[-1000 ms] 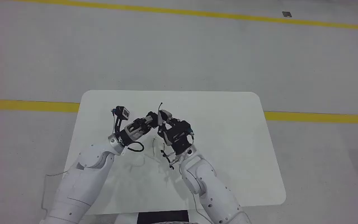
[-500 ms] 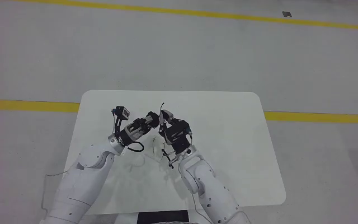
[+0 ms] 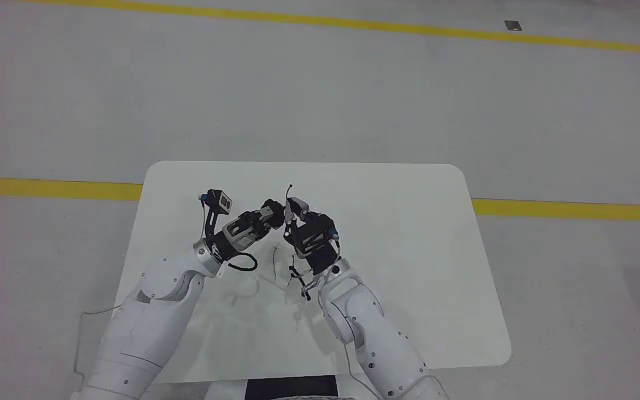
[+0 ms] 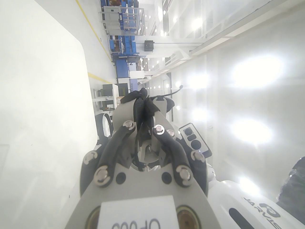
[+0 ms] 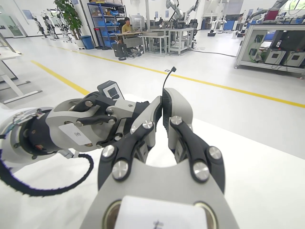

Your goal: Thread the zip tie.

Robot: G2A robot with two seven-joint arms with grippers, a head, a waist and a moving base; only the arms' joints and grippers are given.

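Note:
A thin black zip tie (image 5: 166,78) rises from between the pads of my right gripper (image 5: 162,101), its small square head at the top. My right gripper is shut on its strap. My left gripper (image 4: 143,103) is shut too, with a black strap running down between its fingers, and the tie's head end (image 4: 172,92) curves out beyond them. In the top view both grippers meet tip to tip above the middle of the white table (image 3: 420,220): left gripper (image 3: 272,210), right gripper (image 3: 293,210), and the zip tie (image 3: 288,192) standing up between them.
The white table has rounded corners, with bare surface on every side of the arms. A black cable (image 5: 47,189) loops from the left wrist over the table. A yellow floor line (image 3: 560,208) passes behind the table.
My right gripper has shifted slightly toward the left gripper. The zip tie stays upright between them. The left arm has held still.

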